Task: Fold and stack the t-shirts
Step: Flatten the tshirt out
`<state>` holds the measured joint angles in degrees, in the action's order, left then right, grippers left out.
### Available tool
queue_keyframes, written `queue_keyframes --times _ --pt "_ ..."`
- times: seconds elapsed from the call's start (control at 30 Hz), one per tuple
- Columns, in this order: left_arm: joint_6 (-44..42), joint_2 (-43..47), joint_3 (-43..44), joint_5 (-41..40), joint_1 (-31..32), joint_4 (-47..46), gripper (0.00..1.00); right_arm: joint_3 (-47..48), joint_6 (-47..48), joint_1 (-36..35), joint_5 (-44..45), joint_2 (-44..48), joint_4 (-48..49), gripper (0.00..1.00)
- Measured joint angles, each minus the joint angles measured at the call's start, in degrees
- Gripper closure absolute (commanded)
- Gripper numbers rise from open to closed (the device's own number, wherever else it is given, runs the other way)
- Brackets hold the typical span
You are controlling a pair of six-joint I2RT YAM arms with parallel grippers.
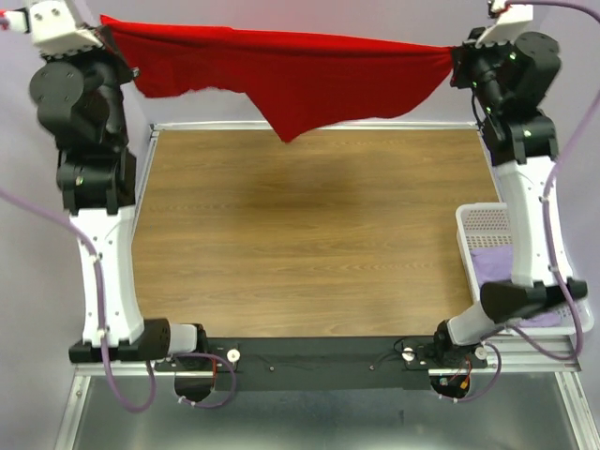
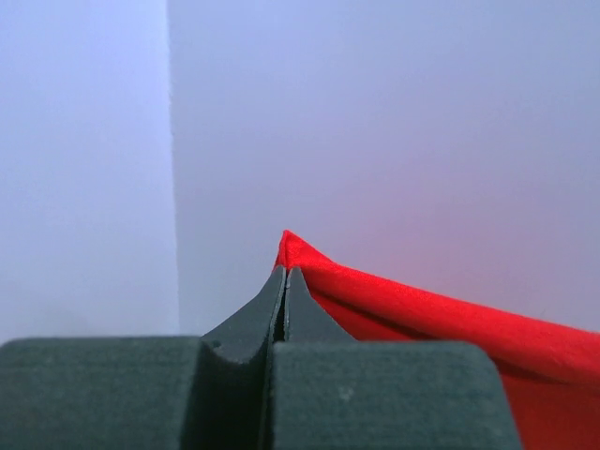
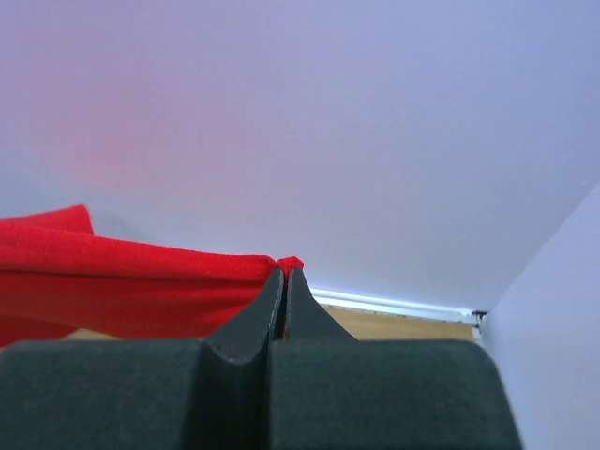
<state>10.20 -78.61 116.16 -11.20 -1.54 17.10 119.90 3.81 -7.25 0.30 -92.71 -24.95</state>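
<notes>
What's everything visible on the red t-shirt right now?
The red t-shirt is plain, soft bright-red cloth, unfolded, stretched in the air between both arms above the far edge of the wooden table. The left gripper and right gripper each pinch one end, jaws shut. The middle sags, one flap hanging to a point, apparently clear of the table.

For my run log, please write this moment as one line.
left gripper: shut on bright red cloth t-shirt | right gripper: shut on it | t-shirt: stretched in air over wooden table
</notes>
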Motion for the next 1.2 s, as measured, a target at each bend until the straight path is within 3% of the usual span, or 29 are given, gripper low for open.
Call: queue_keyframes --times 0.33,0.63,0.73,0.9,1.03,1.2 --pt "-6.93 9.51 -1.53 -0.81 0.0 -1.7 1.0 -10.25 4.92 -0.09 -4.04 16.76 -0.15 0.99" --pt "-13.68 6.32 -7.72 6.21 -0.09 -4.61 1.0 -16.76 10.64 -0.09 -3.17 16.79 0.72 0.99" --pt "-14.23 3.67 -13.66 10.56 -0.11 -7.39 1.0 -21.03 12.31 -0.04 -2.36 13.25 1.51 0.99" --pt "-14.73 -9.07 -24.11 15.87 0.0 -12.81 0.96 -30.25 14.05 0.2 -0.85 0.26 5.81 1.0" --pt "-14.75 -24.37 -26.08 18.03 0.17 -15.67 0.93 -34.95 14.1 0.24 0.7 -12.94 10.84 0.99" --pt "-14.93 -37.16 -22.4 19.32 0.39 -17.22 0.88 -31.52 13.79 0.24 2.16 -26.88 14.01 0.99"
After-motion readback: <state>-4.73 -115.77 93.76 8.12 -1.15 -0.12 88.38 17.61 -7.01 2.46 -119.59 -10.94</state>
